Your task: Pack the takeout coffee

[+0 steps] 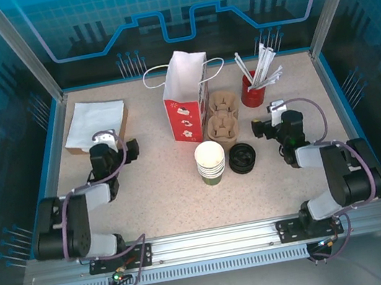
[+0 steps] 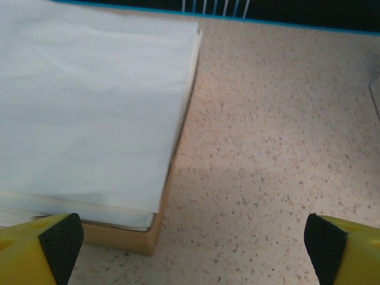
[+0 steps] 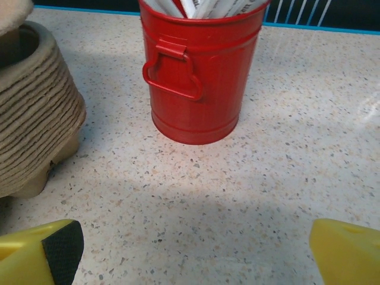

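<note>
The takeout coffee is out of view. A stack of green, white-rimmed lidless cups (image 1: 211, 162) stands mid-table, and a stack of black lids (image 1: 243, 158) sits right beside it. A white and red paper bag (image 1: 187, 103) stands upright behind them. My left gripper (image 1: 105, 140) (image 2: 193, 240) hovers low at the left, open, facing a stack of white napkins (image 1: 96, 124) (image 2: 83, 101). On the right my other gripper (image 1: 272, 113) (image 3: 196, 249) is open too, over bare table in front of a red bucket (image 3: 199, 77).
Brown pulp cup carriers (image 1: 222, 124) (image 3: 32, 119) are stacked right of the bag. The red bucket (image 1: 252, 90) holds white wrapped sticks. The napkins lie on a brown base at the back left. A blue rim and glass walls enclose the speckled table (image 1: 162, 191).
</note>
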{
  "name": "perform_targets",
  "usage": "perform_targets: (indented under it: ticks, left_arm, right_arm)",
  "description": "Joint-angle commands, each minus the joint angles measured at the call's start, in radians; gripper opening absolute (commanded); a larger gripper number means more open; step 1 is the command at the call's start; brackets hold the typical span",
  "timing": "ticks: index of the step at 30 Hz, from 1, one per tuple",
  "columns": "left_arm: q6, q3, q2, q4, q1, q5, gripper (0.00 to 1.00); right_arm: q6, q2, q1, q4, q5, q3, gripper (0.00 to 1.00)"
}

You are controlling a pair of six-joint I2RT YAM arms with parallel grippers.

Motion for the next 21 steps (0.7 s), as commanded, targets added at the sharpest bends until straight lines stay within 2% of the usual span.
perform_targets:
  ticks: [1, 4, 6, 9, 14, 21]
  left_arm:
    - [-0.07, 0.117, -0.154, -0.281, 0.005, -0.079, 0.99]
    - [-0.163, 0.272, -0.233, -0.602, 0.005, -0.068, 0.99]
    - [-0.217, 0.393, -0.248, -0.798, 0.005, -0.024, 0.99]
    - [-0.275, 0.538, -0.244, -0.995, 0.004, 0.078, 0.99]
    - [-0.305, 0.73, -0.228, -1.186, -0.029, 0.224, 0.98]
    - [-0.273, 1.043, -0.097, -1.366, -0.229, 0.223, 0.97]
  right_arm:
    - [0.043, -0.108, -0.017, -0.17, 0.064, 0.068, 1.0]
    - [0.065, -0.219, -0.014, -0.314, 0.042, 0.093, 1.0]
    - [0.105, -0.294, -0.011, -0.456, 0.038, 0.123, 1.0]
    - [0.181, -0.381, -0.002, -0.684, 0.053, 0.198, 1.0]
    - [0.338, -0.509, 0.015, -0.959, 0.038, 0.277, 1.0]
    - [0.451, -0.564, 0.039, -1.116, -0.039, 0.318, 1.0]
